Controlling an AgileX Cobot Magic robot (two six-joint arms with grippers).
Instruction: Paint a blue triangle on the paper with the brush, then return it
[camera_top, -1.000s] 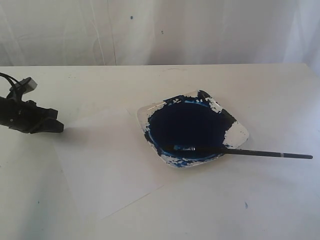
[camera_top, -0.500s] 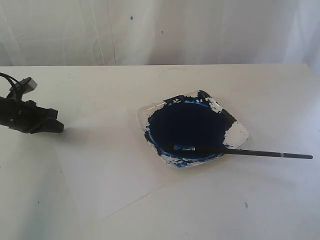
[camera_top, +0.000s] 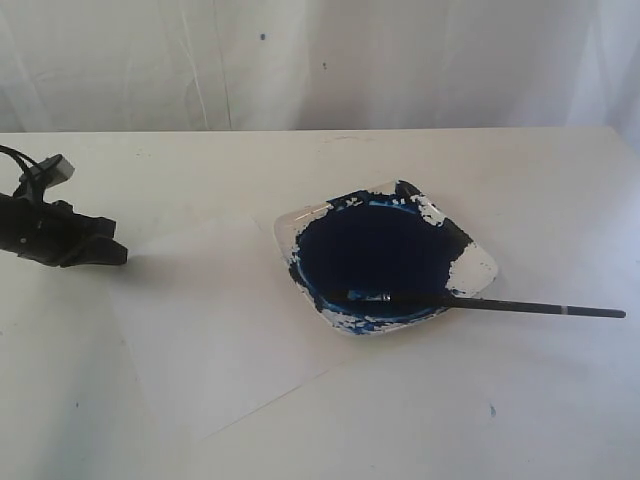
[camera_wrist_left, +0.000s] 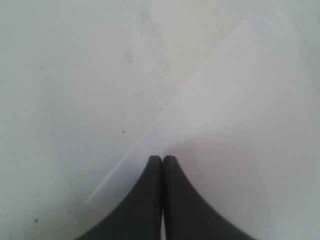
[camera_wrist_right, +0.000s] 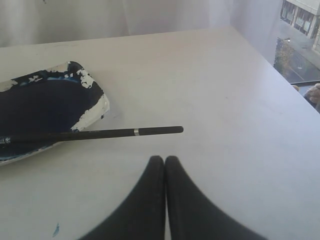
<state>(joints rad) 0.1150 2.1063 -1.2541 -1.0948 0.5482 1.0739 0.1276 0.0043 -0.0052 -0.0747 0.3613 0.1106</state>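
brush (camera_top: 490, 303): lies across the lower rim of the dish (camera_top: 472, 270), centre-right of the exterior view. Bristle end is in the blue paint; the black handle sticks out right over the surface (camera_top: 560, 200).
brush handling: likely light, thin and stiff. The round handle probably rolls and slips in a loose pinch. The tip is wet and would drip or smear.
where to hold: the bare handle outside the dish, around the pale band near its free end. That part is dry and clear of the rim. Whether the end touches the surface cannot be told; if it does, there is little room under it.
paper (camera_top: 220, 330): flat, lower left of the dish, one edge just beside or under it. No paint on it yet. Thin and light, so it would likely slide under a dragged brush.
left gripper (camera_wrist_left: 162, 158): pressed together, empty, at the left edge of the exterior view, over the paper's edge near a corner.
right gripper (camera_wrist_right: 165, 159): pressed together, empty, near the handle's free end but apart from it; out of the exterior view.
next need: the right gripper must spread before it can take the handle.
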